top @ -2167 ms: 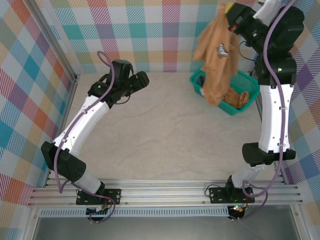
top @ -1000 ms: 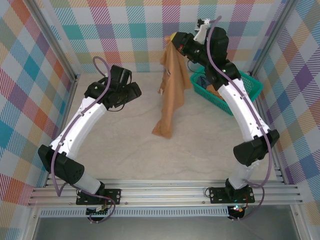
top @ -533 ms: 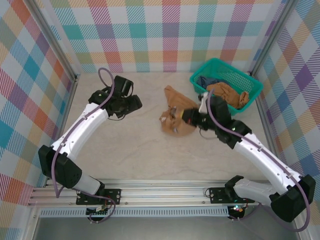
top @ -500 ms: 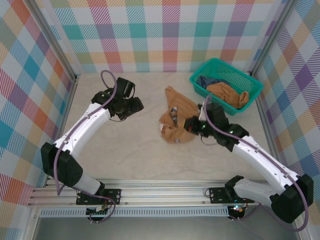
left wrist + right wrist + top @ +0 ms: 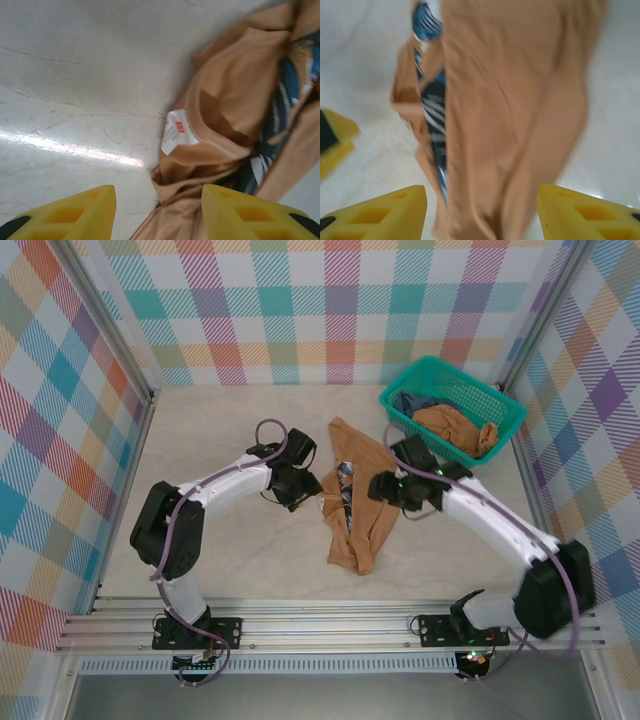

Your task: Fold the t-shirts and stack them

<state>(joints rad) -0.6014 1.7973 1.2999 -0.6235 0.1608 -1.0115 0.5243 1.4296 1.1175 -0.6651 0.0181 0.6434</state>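
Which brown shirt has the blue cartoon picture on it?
The tan t-shirt crumpled on the table: blue and white print shows among its folds. The other tan shirt sits in the teal basket, no print visible.

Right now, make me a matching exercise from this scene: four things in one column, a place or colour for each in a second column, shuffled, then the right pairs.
Things:
1. printed shirt
2. basket
3. second shirt
4. label

Descriptions:
A. white, sewn at a collar
B. teal, at the far right corner of the table
C. lying in the basket
D. bunched on the table, outside the basket

Pairs: 1-D, 2-B, 3-C, 4-A
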